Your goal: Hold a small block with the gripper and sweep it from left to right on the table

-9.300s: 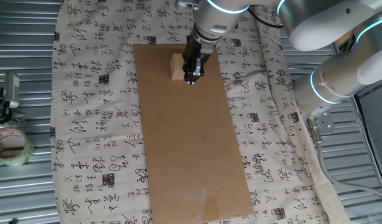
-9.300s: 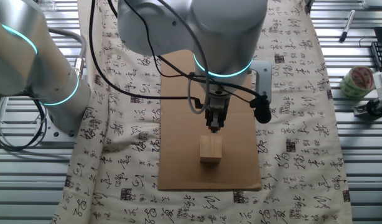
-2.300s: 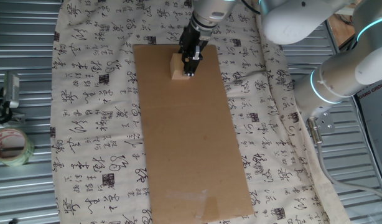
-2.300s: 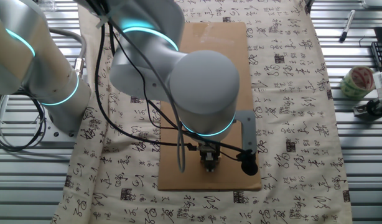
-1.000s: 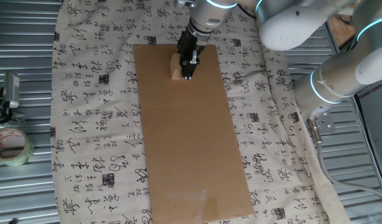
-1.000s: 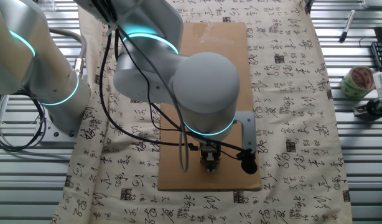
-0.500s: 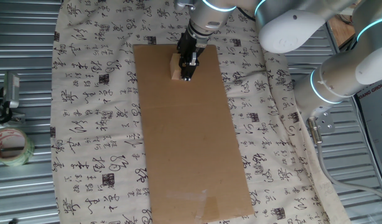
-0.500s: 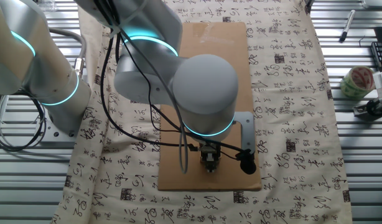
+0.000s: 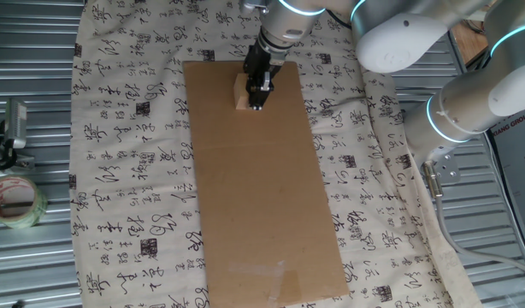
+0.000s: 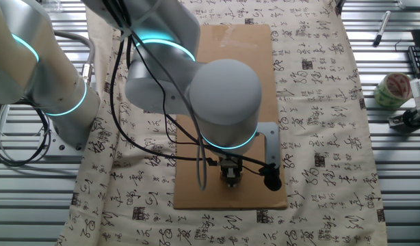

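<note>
The small block [image 9: 241,92], a pale tan cube, sits at the far end of the brown cardboard sheet [image 9: 262,197] on the cream calligraphy cloth [image 9: 126,154]. The black gripper [image 9: 257,101] is down at the block, its fingers covering the block's right side; only the left face shows. In the other fixed view the gripper [image 10: 230,180] is low over the near end of the cardboard [image 10: 237,61], under the arm's big grey wrist [image 10: 224,102], which hides the block. I cannot make out whether the fingers press on the block.
A tape roll [image 9: 14,201] and a metal clamp [image 9: 8,133] lie on the corrugated metal at the left. In the other fixed view the tape roll [image 10: 393,89] and a pen [image 10: 381,29] lie at the right. The arm's base links [image 10: 39,75] stand at the left.
Since 9.3 s ago the gripper moved down to the block and opened wider. Over the last second nothing visibly moved.
</note>
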Motion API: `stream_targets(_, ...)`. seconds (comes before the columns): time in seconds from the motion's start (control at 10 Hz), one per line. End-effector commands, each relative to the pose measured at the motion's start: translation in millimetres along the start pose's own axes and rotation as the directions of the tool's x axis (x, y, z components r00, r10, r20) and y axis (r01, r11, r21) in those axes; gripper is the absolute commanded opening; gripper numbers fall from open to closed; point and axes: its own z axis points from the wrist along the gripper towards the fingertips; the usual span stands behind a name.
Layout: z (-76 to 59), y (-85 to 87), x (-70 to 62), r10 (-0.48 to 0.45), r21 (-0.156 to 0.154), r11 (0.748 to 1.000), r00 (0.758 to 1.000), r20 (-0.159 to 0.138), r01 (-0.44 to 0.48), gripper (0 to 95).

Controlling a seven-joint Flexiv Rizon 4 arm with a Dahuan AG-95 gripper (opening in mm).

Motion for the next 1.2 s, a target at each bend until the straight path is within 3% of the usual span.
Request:
stream_targets(0.1, 0.0, -0.1, 0.3, 0.002, 0.002, 1.0, 1.0, -0.001, -0.002, 57.0)
stream_targets(0.2, 0.0, -0.1, 0.3, 0.003, 0.004, 1.0, 1.0, -0.001, -0.003, 57.0)
stream_targets(0.3, 0.0, -0.1, 0.4, 0.005, 0.005, 1.0, 1.0, -0.001, -0.005, 38.0)
stream_targets(0.4, 0.0, -0.1, 0.4, 0.009, 0.009, 1.0, 1.0, -0.002, -0.009, 38.0)
stream_targets(0.5, 0.1, -0.1, 0.6, 0.015, 0.008, 1.0, 1.0, -0.002, -0.015, 19.0)
stream_targets(0.6, 0.2, -0.1, 1.0, 0.024, 0.003, 1.0, 1.0, -0.002, -0.024, 19.0)
stream_targets(0.7, 0.2, 0.0, 1.2, 0.03, 0.002, 1.0, 1.0, -0.002, -0.03, 0.0)
stream_targets(1.2, 0.1, 0.0, 1.4, 0.038, 0.003, 0.999, 0.999, -0.004, -0.038, 0.0)
